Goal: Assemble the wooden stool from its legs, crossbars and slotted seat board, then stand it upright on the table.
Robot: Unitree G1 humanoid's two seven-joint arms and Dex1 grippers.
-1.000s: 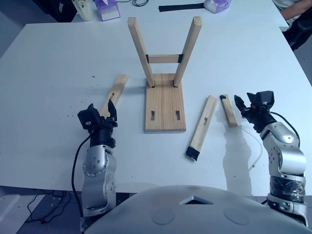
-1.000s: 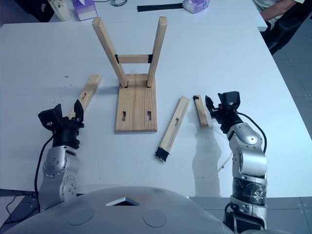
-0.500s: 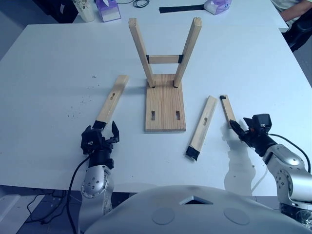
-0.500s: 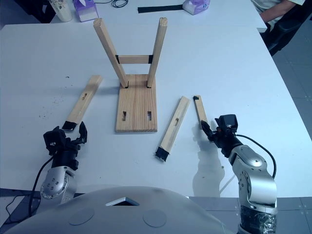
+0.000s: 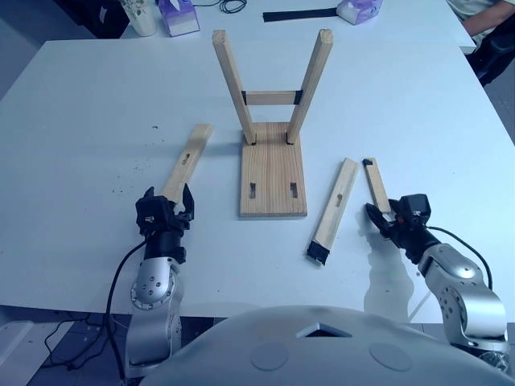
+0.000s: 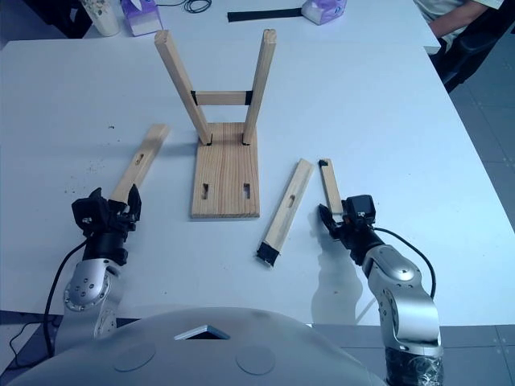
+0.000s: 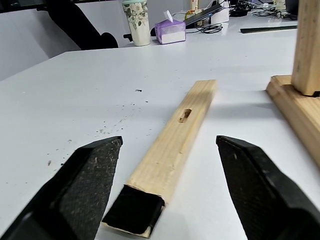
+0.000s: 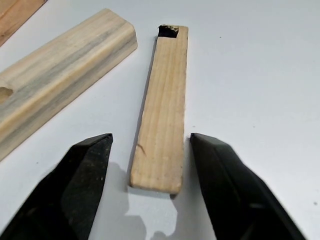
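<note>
The slotted seat board [image 5: 272,170] lies flat mid-table, with two legs [image 5: 233,84] plugged into its far end and joined by a crossbar [image 5: 271,97]. A loose leg [image 5: 183,161] lies to its left, and my left gripper [image 5: 166,211] stands open at that leg's near, black-tipped end. In the left wrist view the leg [image 7: 172,145] runs between the open fingers [image 7: 85,190]. Another loose leg [image 5: 334,211] and a thin loose crossbar [image 5: 376,183] lie to the right. My right gripper [image 5: 392,221] is open, its fingers [image 8: 80,185] on either side of the crossbar's [image 8: 162,115] near end.
Along the table's far edge stand a patterned cup [image 5: 138,14], a purple tissue box [image 5: 177,14], a black strip [image 5: 299,12] and a tissue pack [image 5: 358,8]. The table's near edge runs just behind both grippers.
Both arms dropped toward the near edge, then the left gripper came forward to the left leg's end. The right gripper shifted left to the thin crossbar's near end.
</note>
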